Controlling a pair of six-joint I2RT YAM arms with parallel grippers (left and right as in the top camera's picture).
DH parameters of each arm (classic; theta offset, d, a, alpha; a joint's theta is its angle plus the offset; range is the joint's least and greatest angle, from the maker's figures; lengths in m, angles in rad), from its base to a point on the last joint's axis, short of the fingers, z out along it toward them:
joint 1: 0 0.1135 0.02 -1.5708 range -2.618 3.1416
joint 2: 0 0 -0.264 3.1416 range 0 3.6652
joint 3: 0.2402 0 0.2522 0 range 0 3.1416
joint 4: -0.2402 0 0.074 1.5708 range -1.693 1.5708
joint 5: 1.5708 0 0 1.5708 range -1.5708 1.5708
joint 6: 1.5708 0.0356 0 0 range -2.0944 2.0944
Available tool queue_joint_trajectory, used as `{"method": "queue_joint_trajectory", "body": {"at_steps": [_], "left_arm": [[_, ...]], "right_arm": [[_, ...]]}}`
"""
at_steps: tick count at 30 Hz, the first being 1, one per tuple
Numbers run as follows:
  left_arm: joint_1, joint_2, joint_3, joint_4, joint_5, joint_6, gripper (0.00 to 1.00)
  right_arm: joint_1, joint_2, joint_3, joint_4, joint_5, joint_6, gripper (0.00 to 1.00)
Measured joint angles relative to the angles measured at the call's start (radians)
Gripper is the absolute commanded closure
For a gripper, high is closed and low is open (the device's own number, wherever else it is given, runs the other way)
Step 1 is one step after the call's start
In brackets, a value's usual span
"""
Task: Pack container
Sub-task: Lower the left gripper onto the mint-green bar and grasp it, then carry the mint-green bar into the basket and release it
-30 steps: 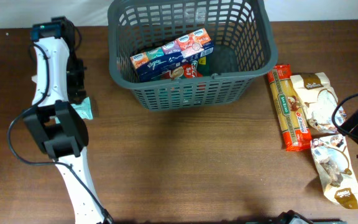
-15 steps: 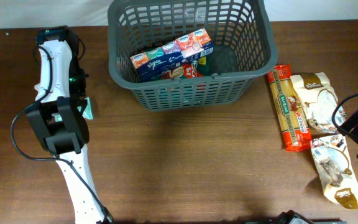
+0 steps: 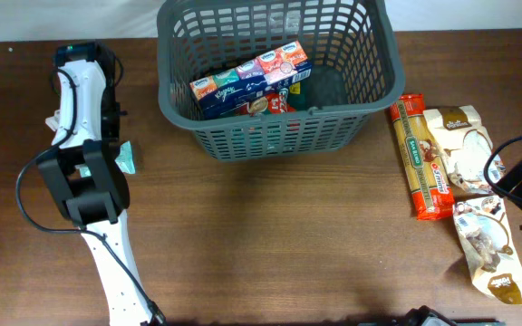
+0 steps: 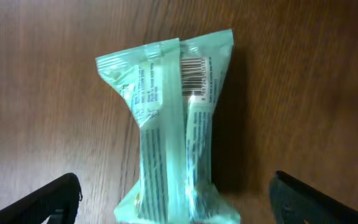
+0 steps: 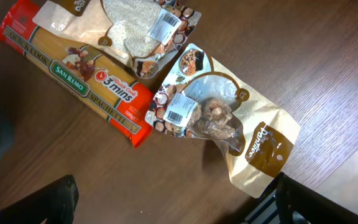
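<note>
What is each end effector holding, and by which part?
Nothing: left end effector open astride the green packet, right end effector open above the brown pouch.

dark grey slotted container (image 3: 370, 86) upright, top centre, part-filled

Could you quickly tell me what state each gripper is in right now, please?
Left gripper: open, above the green packet, not gripping it.
Right gripper: open, holding nothing.

A dark brown, wood-grained desk (image 3: 270, 249) fills almost the whole overhead view. Beyond the desk's far edge lies a plain white surface (image 3: 478, 13), brightly lit. Light falls evenly on the desk.
</note>
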Motion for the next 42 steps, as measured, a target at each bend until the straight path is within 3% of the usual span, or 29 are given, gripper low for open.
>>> {"method": "queue_joint_trajectory", "body": {"at_steps": [7,9,12,28,32,40,42], "left_arm": [[0.000,0.001,-0.141,0.091,-0.003,0.020,0.10],[0.000,0.001,-0.159,0.113,-0.004,0.027,0.37],[0.000,0.001,-0.164,0.140,-0.003,0.055,0.98],[0.006,0.003,-0.104,0.171,-0.014,0.102,0.98],[0.023,0.008,0.087,0.172,-0.009,0.150,0.98],[0.025,0.011,0.714,0.182,-0.002,0.362,0.98],[0.019,-0.013,0.792,0.236,0.023,0.423,0.98]], "right_arm": [[0.000,0.000,0.000,0.000,0.000,0.000,0.01],[0.000,0.000,0.000,0.000,0.000,0.000,0.01],[0.000,0.000,0.000,0.000,0.000,-0.001,0.01],[0.000,0.000,0.000,0.000,0.000,0.000,0.01],[0.000,0.000,0.000,0.000,0.000,0.000,0.01],[0.000,0.000,0.000,0.000,0.000,0.000,0.01],[0.000,0.000,0.000,0.000,0.000,0.000,0.01]]}}
